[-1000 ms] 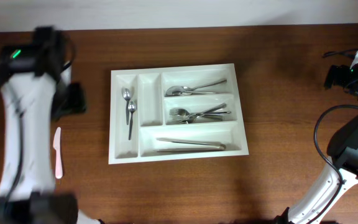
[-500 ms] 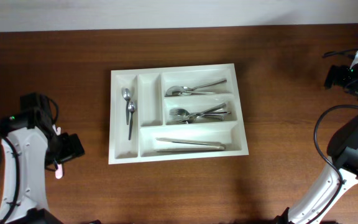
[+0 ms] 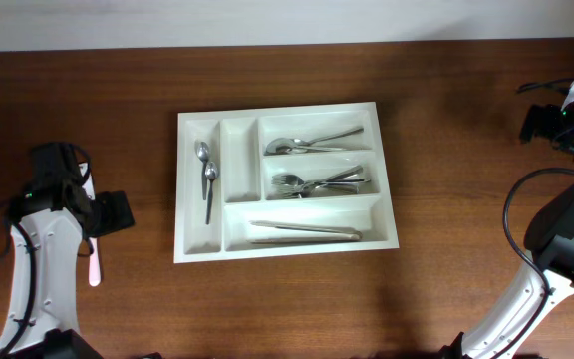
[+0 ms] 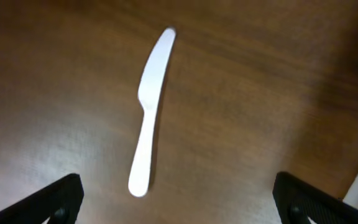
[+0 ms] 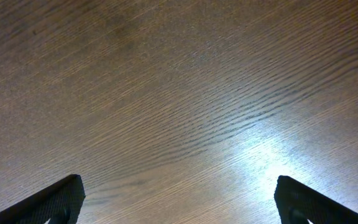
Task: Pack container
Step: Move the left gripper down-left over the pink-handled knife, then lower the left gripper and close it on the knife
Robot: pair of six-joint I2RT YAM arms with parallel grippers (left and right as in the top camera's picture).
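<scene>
The left end effector (image 4: 179, 208) hovers wide open over the white plastic knife (image 4: 146, 118), whose long axis crosses the line between its fingers. The container (image 3: 237, 170) lies to the right on the surface. The right end effector (image 5: 179, 208), also wide open, is well apart.

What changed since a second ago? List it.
The left arm swung toward the near table edge; the left gripper now hangs open over the white plastic knife, holding nothing. Knife, white five-compartment plastic cutlery tray, its metal cutlery and the right gripper stayed put.
</scene>
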